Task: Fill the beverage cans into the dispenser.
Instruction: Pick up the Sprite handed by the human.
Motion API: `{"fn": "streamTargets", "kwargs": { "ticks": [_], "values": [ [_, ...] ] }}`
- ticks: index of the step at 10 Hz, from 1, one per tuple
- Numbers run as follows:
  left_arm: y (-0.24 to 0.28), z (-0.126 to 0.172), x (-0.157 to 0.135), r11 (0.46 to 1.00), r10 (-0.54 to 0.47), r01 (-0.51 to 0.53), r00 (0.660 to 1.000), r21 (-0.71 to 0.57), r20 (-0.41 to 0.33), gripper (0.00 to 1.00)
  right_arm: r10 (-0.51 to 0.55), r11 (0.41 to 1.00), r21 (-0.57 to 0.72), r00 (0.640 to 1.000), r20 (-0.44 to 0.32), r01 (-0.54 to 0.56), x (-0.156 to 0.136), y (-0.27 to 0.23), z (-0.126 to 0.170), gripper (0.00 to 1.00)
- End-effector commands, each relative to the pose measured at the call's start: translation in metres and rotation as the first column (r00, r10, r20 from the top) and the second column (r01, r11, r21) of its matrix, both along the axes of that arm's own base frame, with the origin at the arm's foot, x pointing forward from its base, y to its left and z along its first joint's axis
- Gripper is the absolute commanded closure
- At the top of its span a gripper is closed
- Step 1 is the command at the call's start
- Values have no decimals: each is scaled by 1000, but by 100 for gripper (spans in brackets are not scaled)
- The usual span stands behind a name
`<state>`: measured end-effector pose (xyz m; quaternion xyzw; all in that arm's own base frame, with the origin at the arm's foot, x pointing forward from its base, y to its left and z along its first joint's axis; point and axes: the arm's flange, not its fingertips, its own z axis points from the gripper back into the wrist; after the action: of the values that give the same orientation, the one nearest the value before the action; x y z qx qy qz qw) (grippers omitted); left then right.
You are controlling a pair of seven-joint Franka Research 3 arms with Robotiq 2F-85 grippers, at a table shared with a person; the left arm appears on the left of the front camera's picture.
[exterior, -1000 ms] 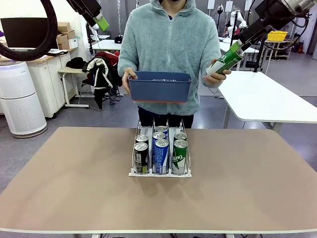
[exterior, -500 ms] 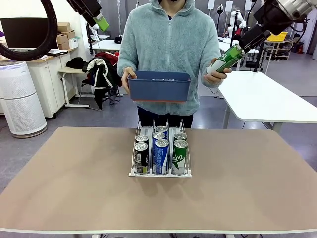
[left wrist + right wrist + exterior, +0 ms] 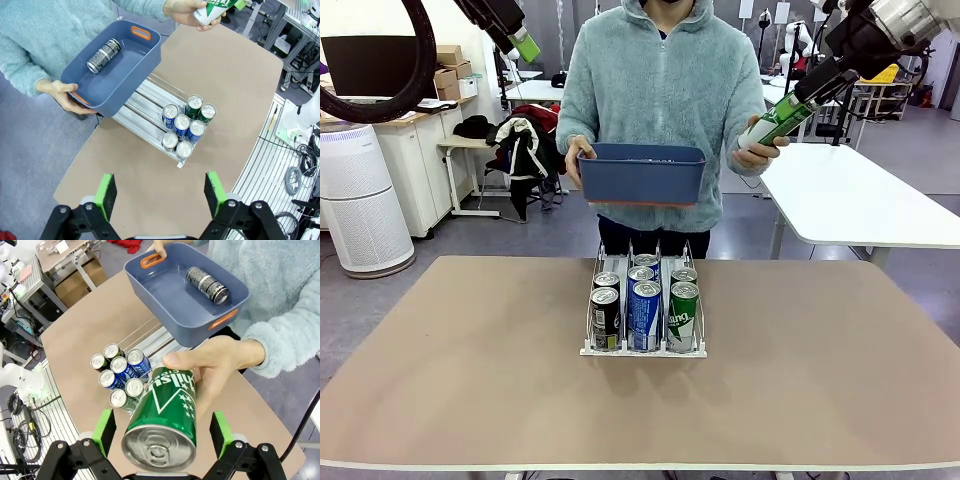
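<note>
Dispenser [image 3: 643, 349]: white wire rack, three lanes, mid-worktop [image 3: 470, 350]. Holds seven upright aluminium cans [image 3: 181, 122], three in the centre lane and two in each side lane.
Blue plastic bin [image 3: 642, 175], far side, held by a person: one black can [image 3: 103, 55] lying inside.
Green can [image 3: 167, 410]: far right, in the person's hand [image 3: 220, 360], between the right gripper [image 3: 162, 426] pads, which are spread and not clamped.
Left gripper [image 3: 160, 187]: released, empty.

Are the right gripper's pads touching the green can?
Apart. Right wrist view shows a gap between each green pad and the green can, which the person's hand holds.

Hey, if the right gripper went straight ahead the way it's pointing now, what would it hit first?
The green can. It lies in line with the right gripper, between its open fingers, held by the person's hand. How far it is from the gripper's base is unclear.
</note>
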<state>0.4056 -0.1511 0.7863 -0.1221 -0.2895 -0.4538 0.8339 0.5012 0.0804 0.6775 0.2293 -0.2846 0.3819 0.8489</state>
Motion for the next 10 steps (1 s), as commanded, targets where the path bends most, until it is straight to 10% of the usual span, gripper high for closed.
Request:
{"fn": "streamTargets", "kwargs": {
  "ticks": [1,7,8,9,10],
  "values": [
    [1,-2,0,1000,-2,2,1000,-5,-2,6,8,1000,22,1000,11,-8,4,1,-9,0],
    [1,-2,0,1000,-2,2,1000,-5,-2,6,3,1000,-2,1000,-10,-3,3,3,-5,0],
    [1,-2,0,1000,-2,2,1000,-5,-2,6,2,1000,-6,1000,-10,-2,4,4,-5,60],
    [1,-2,0,1000,-2,2,1000,-5,-2,6,7,1000,-1,1000,-6,-7,4,4,-4,60],
    [1,-2,0,1000,-2,2,1000,-5,-2,6,2,1000,1,1000,-6,-2,3,4,-4,100]
  ]
}}
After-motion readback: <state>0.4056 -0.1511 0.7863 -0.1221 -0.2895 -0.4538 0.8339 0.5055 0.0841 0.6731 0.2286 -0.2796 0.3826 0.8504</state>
